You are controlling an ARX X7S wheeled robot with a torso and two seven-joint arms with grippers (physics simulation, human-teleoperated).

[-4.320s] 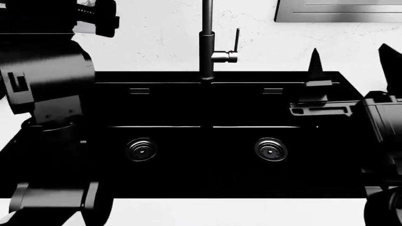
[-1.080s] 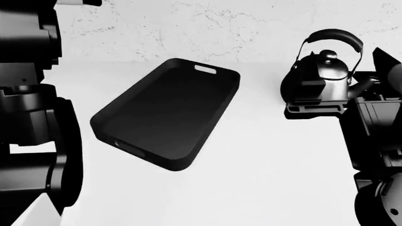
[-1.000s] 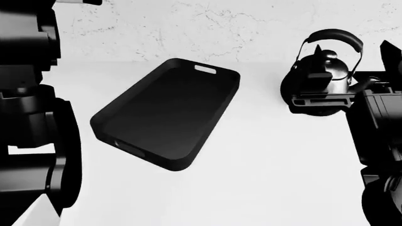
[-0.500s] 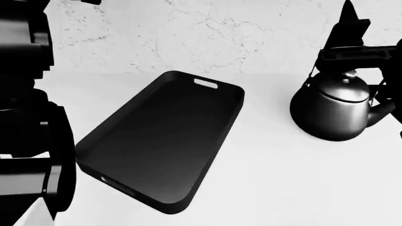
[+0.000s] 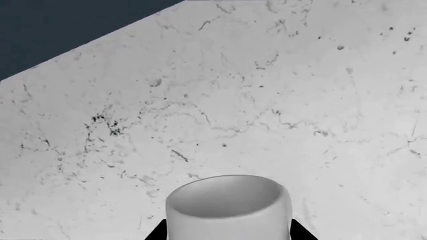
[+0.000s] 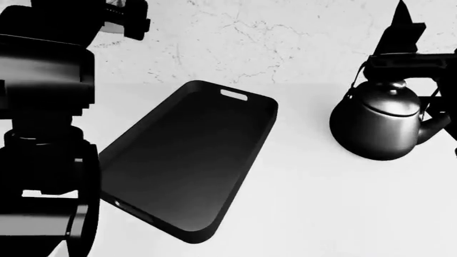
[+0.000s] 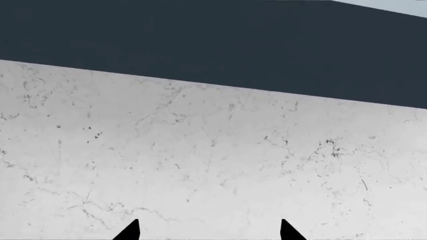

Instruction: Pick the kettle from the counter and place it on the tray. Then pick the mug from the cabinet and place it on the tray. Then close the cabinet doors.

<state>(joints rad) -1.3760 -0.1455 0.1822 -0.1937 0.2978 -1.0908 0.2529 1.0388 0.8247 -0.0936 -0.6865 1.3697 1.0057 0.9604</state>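
The white mug (image 5: 228, 207) sits upright between my left gripper's (image 5: 227, 235) jaws, which are shut on it; its logo is hidden. In the head view my left arm fills the left side, with the gripper (image 6: 125, 19) at the top left, and part of the mug shows there. The matte black tray (image 6: 185, 160) lies on the white counter (image 6: 321, 214) with nothing in it. The dark kettle (image 6: 382, 126) stands on the counter at the right. My right gripper (image 6: 428, 32) is above the kettle, apart from it. In its wrist view the right gripper (image 7: 208, 232) is open and empty.
The white veined marble wall (image 6: 250, 37) runs behind the counter. Both wrist views face it, with a dark band (image 7: 213, 45) above it. My left arm's dark links (image 6: 43, 160) overlap the tray's left edge in the head view.
My right gripper is still above the kettle; the kettle stays on the counter. The head view has not moved, and my left arm has shifted rightward into it.
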